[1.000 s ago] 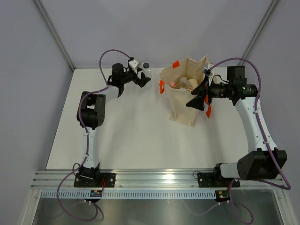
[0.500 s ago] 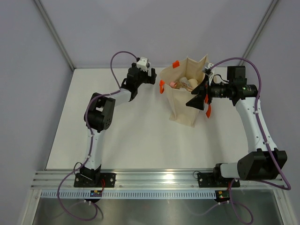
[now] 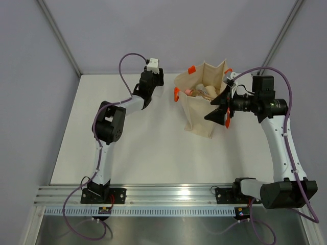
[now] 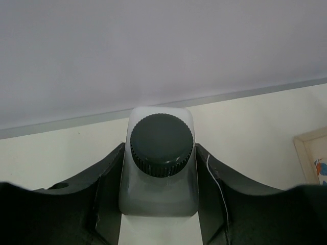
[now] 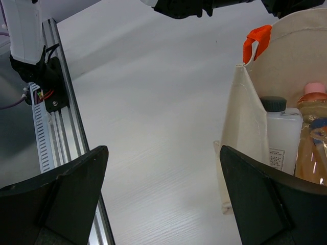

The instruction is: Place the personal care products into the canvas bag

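Slippage looks possible: left tool [image 4: 159,168] grips white black-capped bottle [image 4: 161,145] by smooth sides; canvas bag [image 3: 199,115] rim could snag it; right tool [image 5: 163,153] gapes empty

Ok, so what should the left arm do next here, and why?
Probably lift the white black-capped bottle a little higher. The left claw appears closed on its sides, and the canvas bag stands open off to the right, so the bottle likely needs height to clear the bag's rim before moving across.
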`<state>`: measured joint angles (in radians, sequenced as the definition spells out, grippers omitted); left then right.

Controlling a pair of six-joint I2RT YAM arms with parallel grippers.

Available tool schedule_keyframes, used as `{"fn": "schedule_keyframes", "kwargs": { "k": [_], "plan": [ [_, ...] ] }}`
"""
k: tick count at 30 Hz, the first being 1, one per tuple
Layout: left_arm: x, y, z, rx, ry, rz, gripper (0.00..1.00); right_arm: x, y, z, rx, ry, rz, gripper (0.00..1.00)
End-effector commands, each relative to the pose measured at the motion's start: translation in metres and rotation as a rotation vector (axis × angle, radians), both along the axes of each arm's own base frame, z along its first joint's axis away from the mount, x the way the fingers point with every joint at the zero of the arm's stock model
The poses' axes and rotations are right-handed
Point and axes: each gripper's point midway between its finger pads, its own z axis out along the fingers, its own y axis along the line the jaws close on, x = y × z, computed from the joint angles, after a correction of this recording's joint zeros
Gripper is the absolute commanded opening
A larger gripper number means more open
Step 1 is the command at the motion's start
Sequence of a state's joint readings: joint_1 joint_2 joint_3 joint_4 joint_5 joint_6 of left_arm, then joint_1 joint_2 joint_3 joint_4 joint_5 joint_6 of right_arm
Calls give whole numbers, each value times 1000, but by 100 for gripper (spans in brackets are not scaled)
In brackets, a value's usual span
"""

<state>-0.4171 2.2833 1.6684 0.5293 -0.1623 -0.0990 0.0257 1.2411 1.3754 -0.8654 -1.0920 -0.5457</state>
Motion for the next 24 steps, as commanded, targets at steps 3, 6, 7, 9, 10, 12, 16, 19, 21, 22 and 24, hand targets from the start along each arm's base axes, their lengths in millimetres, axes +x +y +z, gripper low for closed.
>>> {"fn": "schedule_keyframes", "kwargs": {
  "k": [3, 6, 7, 9, 10, 12, 16, 19, 21, 22, 24],
  "plan": [
    [-25, 29, 99, -6, -177, -44, 0, -19, -1, 15, -4, -48, -2, 99],
    [-53, 32, 153, 13, -225, -115, 0, -23, -3, 21, -4, -49, -27, 99],
    [-62, 31, 167, 38, -251, -139, 0, -22, -5, 24, -12, -65, -52, 100],
    [-84, 33, 205, 28, -291, -171, 0, -18, -9, 24, -16, -47, -104, 100],
    [-92, 34, 219, 15, -306, -173, 0, -17, -9, 27, -17, -63, -118, 99],
    [-114, 35, 253, -14, -359, -197, 0, -15, -13, 28, -10, -46, -159, 99],
    [-152, 26, 301, -43, -448, -250, 0, -14, -20, 38, -9, -76, -231, 100],
    [-182, 6, 339, -103, -508, -335, 0, -3, -41, 43, -35, -94, -358, 99],
    [-201, -18, 355, -150, -531, -424, 0, 1, -51, 48, -32, -90, -419, 100],
    [-210, -25, 370, -172, -558, -452, 0, 4, -58, 49, -36, -88, -459, 100],
    [-214, -52, 370, -226, -551, -527, 0, 7, -64, 52, -14, -67, -504, 100]
  ]
}}
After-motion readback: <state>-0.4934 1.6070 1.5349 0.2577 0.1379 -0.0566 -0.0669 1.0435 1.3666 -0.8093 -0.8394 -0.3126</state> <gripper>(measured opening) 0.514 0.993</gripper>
